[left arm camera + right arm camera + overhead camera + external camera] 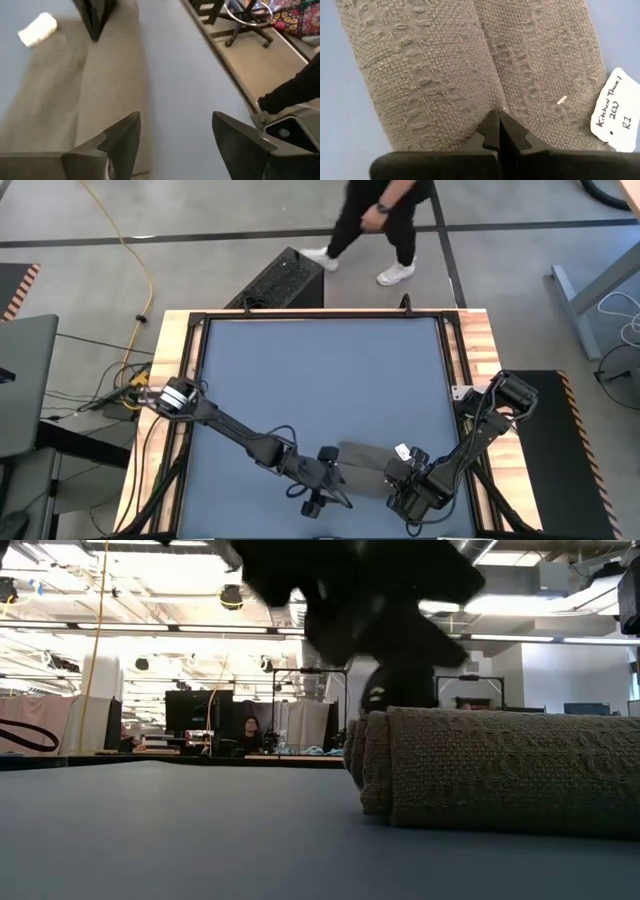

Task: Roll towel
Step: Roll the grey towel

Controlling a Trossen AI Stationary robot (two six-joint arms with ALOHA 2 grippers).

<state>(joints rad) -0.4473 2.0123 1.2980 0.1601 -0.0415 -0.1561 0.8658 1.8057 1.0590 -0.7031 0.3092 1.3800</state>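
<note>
The taupe towel (368, 463) lies on the blue mat near the table's front edge. It is bunched into two long rolls side by side (445, 65), and its white tag (615, 112) lies over its edge. The low view shows its rolled end (375, 765) on the mat. My right gripper (498, 125) is shut, with its tips on the towel near the tag end. My left gripper (175, 130) stands open at the towel's other end, one finger (122, 140) over the towel's edge and the other over bare mat. I cannot tell whether it touches the cloth. My right gripper presses its shut fingertips into the crease between the towel's two rolls (498, 106), near the tag end. The fingers come steeply from above. The towel lies on the mat under them.
A person (385, 220) walks past beyond the table's far edge, next to a black box (285, 280). A black frame (175, 360) borders the mat. The mat's far and middle parts (320, 370) are bare.
</note>
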